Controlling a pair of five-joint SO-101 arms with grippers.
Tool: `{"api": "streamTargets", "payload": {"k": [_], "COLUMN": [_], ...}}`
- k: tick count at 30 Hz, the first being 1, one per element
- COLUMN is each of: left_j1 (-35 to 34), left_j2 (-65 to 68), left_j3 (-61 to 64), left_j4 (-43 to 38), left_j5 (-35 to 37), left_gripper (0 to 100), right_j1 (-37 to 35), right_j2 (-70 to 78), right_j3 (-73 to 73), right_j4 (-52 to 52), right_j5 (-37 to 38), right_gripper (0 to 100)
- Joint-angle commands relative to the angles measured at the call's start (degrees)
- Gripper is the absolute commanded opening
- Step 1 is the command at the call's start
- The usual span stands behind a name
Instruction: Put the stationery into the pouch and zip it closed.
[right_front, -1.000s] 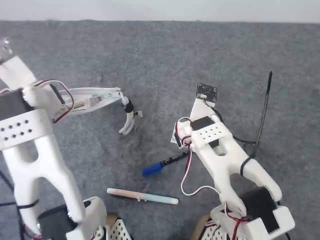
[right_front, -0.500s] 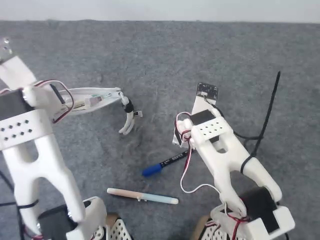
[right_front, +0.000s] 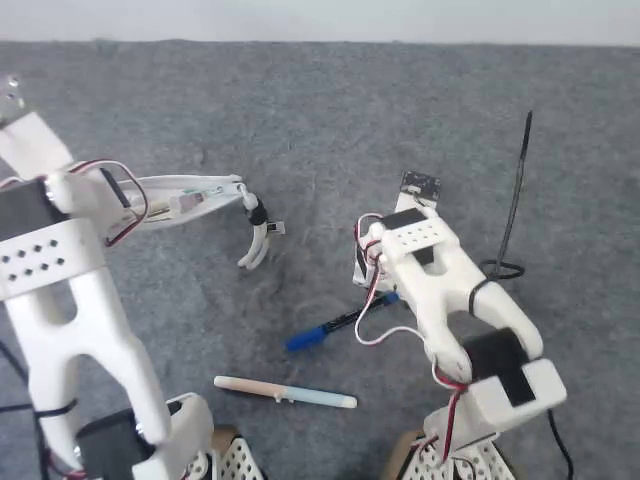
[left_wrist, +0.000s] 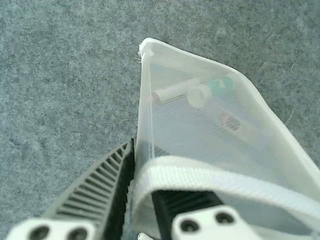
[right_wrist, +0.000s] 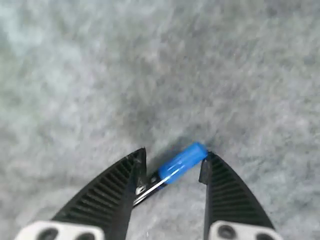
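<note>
We are starting well left of the blue pen (right_front: 320, 332), where the left gripper (left_wrist: 142, 167) is clenching the rim of the mesh pouch (left_wrist: 210, 130). The pouch is stretching out from its jaws, and a few small items are showing through the mesh. The pastel pen (right_front: 285, 392) is lying on the grey mat (right_front: 320, 120) near the blue pen, on the side toward the arms' bases. The right gripper (right_wrist: 173, 156) is sitting released over the blue pen, its jaws straddling the blue tail end, with the tips just beside it.
</note>
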Motion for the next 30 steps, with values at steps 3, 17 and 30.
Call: {"api": "streamTargets", "payload": {"k": [3,17,30], "left_j1": [-0.26,-0.35,-0.35], "left_j2": [-0.26,-0.26,-0.26], "left_j3": [-0.57,-0.57,-0.57], "left_j4": [-1.23,-1.23,-1.23], "left_j5": [0.44,0.44,0.44], "left_gripper": [1,1,1], "right_j1": [1.27,0.84,1.01], "right_j2": [0.48,0.4,0.31], "right_j3": [-3.78,-12.31,-28.4], "right_j4": [-0.48,8.66,27.74], "right_j5": [-0.44,-0.09,0.0], "right_gripper": [17.3,0.6,0.6]}}
